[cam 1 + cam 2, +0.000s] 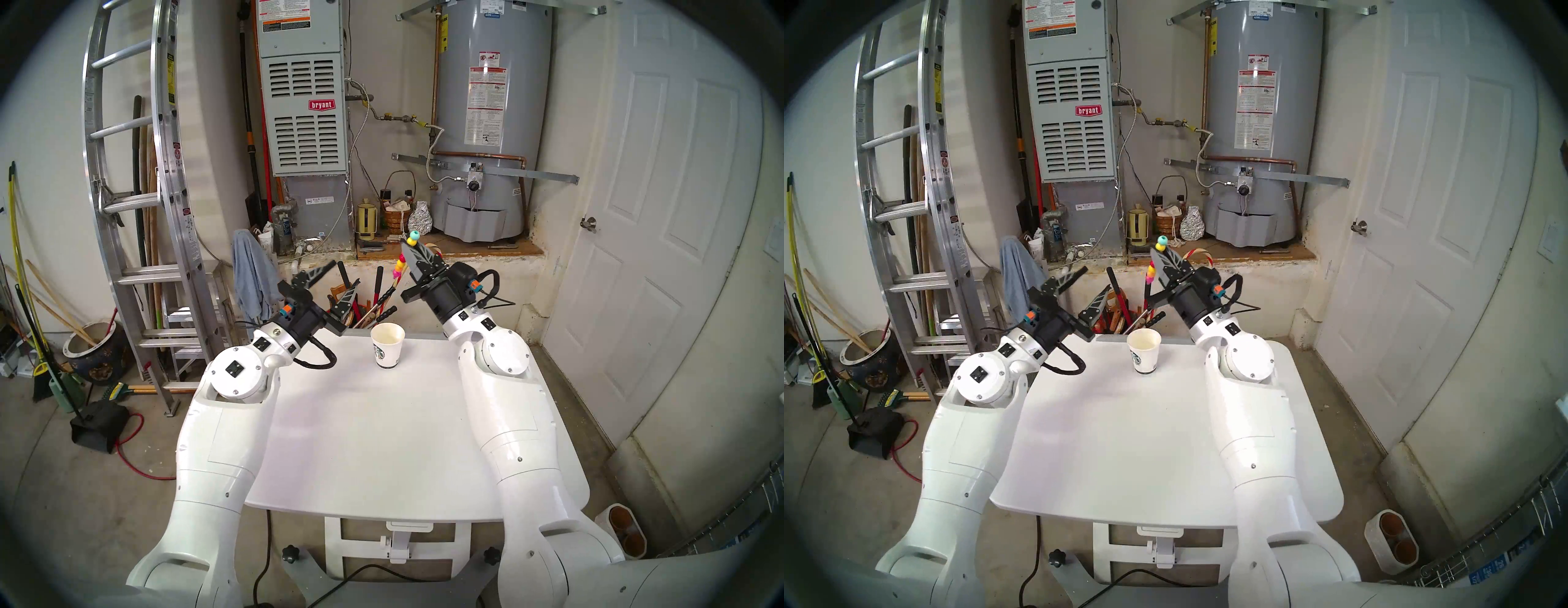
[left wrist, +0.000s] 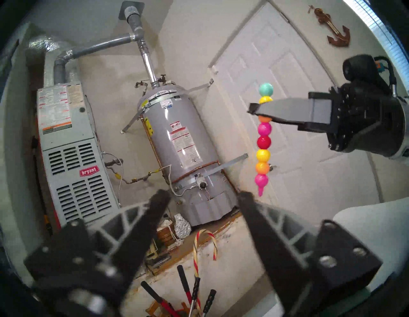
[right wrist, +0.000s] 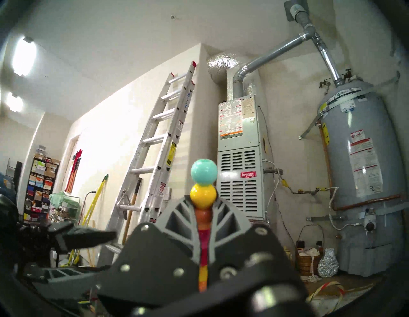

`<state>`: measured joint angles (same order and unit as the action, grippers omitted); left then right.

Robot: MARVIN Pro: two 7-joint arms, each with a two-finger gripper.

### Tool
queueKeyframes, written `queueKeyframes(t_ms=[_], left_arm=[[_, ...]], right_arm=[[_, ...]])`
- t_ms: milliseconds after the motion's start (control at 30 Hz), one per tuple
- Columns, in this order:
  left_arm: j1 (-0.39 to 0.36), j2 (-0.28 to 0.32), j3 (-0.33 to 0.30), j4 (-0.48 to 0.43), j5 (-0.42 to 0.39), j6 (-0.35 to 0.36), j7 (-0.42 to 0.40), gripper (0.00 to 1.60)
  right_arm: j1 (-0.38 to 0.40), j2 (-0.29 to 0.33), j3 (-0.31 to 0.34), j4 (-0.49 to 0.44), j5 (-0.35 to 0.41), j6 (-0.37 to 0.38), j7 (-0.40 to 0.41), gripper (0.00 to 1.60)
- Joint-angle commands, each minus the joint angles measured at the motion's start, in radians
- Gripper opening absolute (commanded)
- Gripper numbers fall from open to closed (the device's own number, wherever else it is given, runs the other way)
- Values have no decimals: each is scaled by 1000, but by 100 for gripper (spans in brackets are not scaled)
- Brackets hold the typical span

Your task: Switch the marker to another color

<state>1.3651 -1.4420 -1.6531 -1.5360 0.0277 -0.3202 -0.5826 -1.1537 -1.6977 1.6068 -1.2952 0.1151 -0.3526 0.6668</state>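
Right gripper (image 1: 413,254), raised above the far edge of the table, is clamped on the marker (image 1: 401,265), a slim stick of small ball-shaped segments. In the left wrist view the marker (image 2: 263,141) stands nearly upright in the right half of the frame: a teal ball and a yellow one show above the closed fingers, and orange, pink, red, yellow, orange and pink balls hang below them, ending in a small pink tip. In the right wrist view the teal and yellow balls (image 3: 203,183) rise at centre frame, just above the two fingers pressed against the stick.

Left gripper (image 1: 335,282) sits left of centre in the head view, apart from the marker, its two fingers spread with nothing between them. In its own wrist view the fingers (image 2: 261,221) fill the bottom corners and the marker's pink tip hangs just above the right one, not touching as far as can be seen.

Below and between the grippers a white paper cup (image 1: 387,344) with a green logo stands upright near the far edge of the white table (image 1: 382,446). Behind the table a bucket of long-handled tools (image 1: 365,305) shows, with a red-and-white candy cane (image 2: 199,248) among them. A grey water heater (image 1: 488,119) stands at upper centre, and a ladder (image 1: 140,191) leans at the upper left.
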Motion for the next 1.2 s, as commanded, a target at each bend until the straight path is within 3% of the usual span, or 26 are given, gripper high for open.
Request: queueKeyframes(t_ms=[0, 133, 500, 933, 1167], left_arm=[[34, -6, -60, -79, -68, 8, 6, 160], [14, -23, -73, -65, -73, 25, 24, 160], [-17, -37, -73, -67, -77, 137, 44, 160], [-23, -51, -81, -179, -69, 390, 93, 160], [-7, -46, -82, -203, -68, 432, 92, 160]], right_arm=[[46, 23, 6, 10, 16, 73, 24, 0], [32, 28, 0, -3, 35, 141, 56, 0], [-29, 30, -41, -70, 11, 217, 98, 0], [-64, 30, -60, -50, -53, 201, 93, 0], [-64, 17, -60, -22, -70, 178, 85, 0]])
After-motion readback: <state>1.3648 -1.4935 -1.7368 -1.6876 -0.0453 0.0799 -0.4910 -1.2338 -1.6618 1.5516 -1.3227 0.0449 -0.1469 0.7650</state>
